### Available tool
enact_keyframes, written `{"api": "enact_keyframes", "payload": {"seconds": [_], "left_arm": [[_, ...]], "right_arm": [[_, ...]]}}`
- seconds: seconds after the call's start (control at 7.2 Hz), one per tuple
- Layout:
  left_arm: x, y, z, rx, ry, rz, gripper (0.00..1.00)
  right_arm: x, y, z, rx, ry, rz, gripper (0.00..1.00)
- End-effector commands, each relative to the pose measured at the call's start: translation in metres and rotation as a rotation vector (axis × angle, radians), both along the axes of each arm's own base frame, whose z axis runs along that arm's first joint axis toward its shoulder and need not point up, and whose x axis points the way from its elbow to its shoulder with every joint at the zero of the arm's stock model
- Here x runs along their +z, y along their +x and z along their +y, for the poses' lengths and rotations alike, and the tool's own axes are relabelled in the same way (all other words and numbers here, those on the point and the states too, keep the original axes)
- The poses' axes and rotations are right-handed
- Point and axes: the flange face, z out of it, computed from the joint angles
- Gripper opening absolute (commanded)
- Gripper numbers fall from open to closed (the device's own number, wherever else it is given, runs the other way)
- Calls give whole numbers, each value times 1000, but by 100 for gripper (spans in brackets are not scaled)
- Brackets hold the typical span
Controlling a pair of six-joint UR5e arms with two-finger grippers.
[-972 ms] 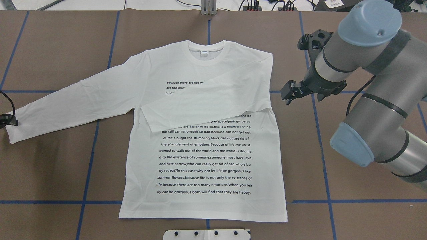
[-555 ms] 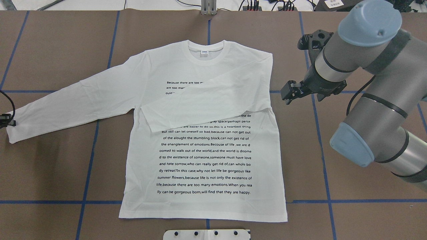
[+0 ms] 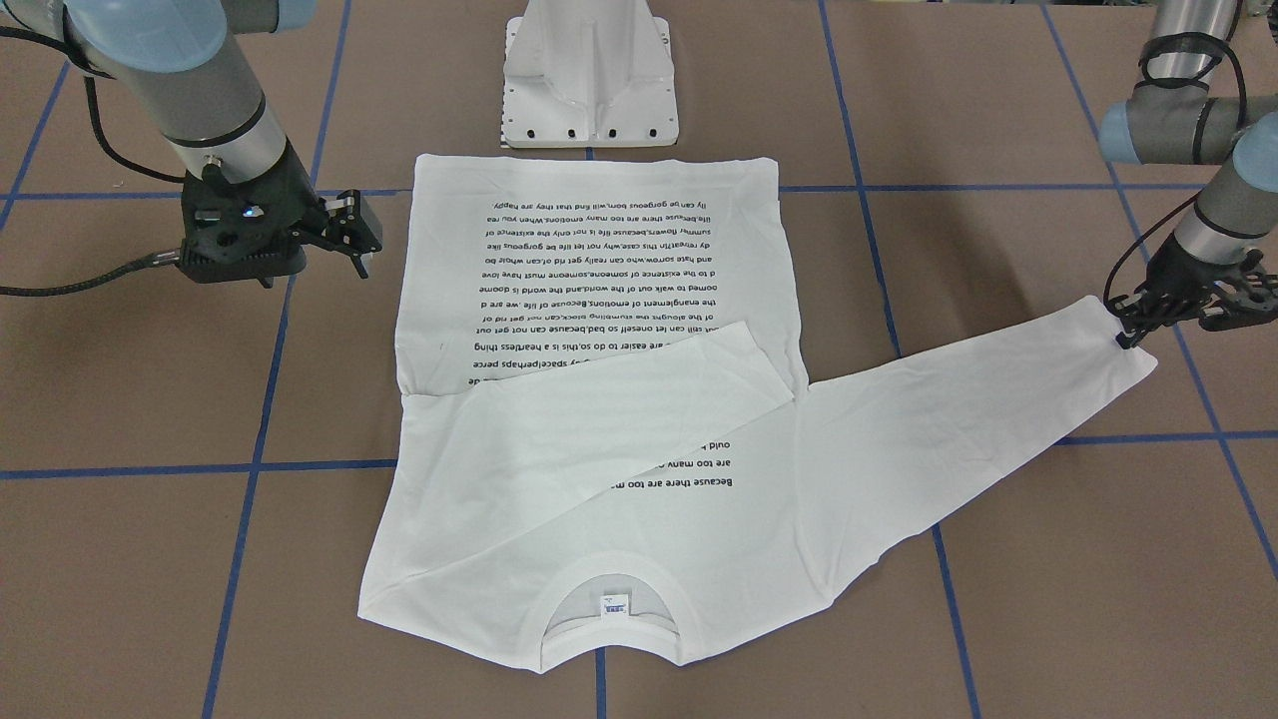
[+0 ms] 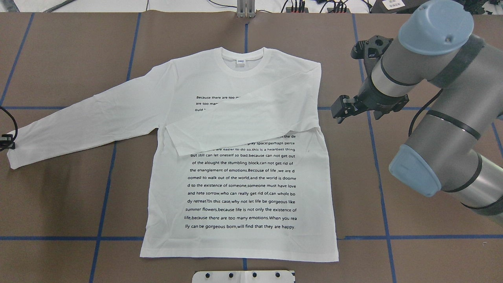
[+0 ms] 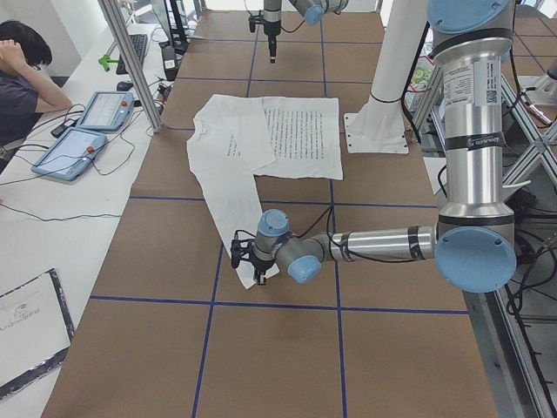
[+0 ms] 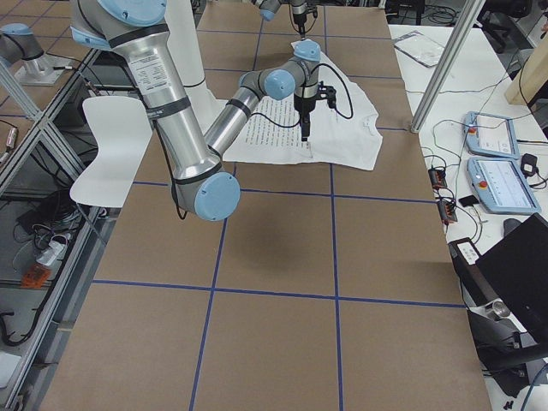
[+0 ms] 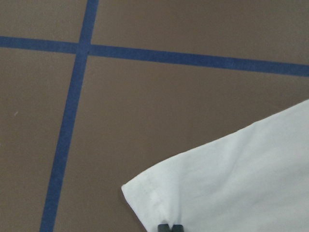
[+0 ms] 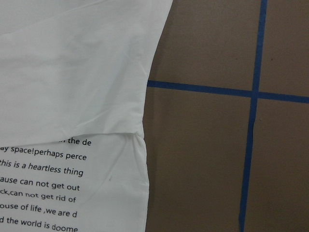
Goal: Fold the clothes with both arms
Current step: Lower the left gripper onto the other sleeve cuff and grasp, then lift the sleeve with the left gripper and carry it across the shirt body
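Note:
The white long-sleeved T-shirt (image 4: 239,188) lies flat on the brown table, text side up, collar (image 4: 242,63) at the far side. Its right sleeve (image 4: 251,118) is folded across the chest and covers some of the lines of text. The left sleeve (image 4: 90,118) stretches out flat towards the table's left end. My left gripper (image 3: 1126,338) sits at that sleeve's cuff (image 7: 159,193); in the left wrist view its fingertips (image 7: 165,227) are pressed together on the cuff's edge. My right gripper (image 4: 338,112) hangs open beside the shirt's right edge (image 8: 145,159), holding nothing.
The white pedestal base (image 3: 589,80) stands just in front of the shirt's hem. Blue tape lines (image 4: 377,157) cross the brown tabletop. In the exterior left view a person (image 5: 22,70) sits at a side table with tablets (image 5: 74,148), behind a metal post (image 5: 130,61).
My left gripper has closed at the cuff. The right arm and the shirt have barely moved.

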Motion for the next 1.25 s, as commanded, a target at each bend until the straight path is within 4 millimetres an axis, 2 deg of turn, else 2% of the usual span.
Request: {"api": "enact_keyframes", "payload": {"seconds": [0.0, 0.28, 0.42, 0.69, 0.83, 0.97, 1.11], "left_arm": [[-37, 3, -1, 26, 21, 59, 0], [-105, 10, -10, 50, 7, 95, 0], [-160, 23, -30, 49, -11, 87, 0], [-282, 62, -91, -5, -87, 85, 0], [-325, 80, -112, -40, -122, 102, 0], [-360, 104, -126, -74, -151, 146, 0], [-394, 160, -116, -54, -209, 205, 0]], "right_arm": [[0, 2, 0, 2, -1, -1, 100], [3, 11, -4, 16, -7, 3, 100], [8, 15, -5, 17, -10, 9, 100], [25, 22, -3, 23, -28, 25, 100], [31, 26, -2, 27, -32, 30, 100], [38, 27, -2, 32, -40, 42, 100], [42, 27, -1, 36, -43, 50, 100]]}}
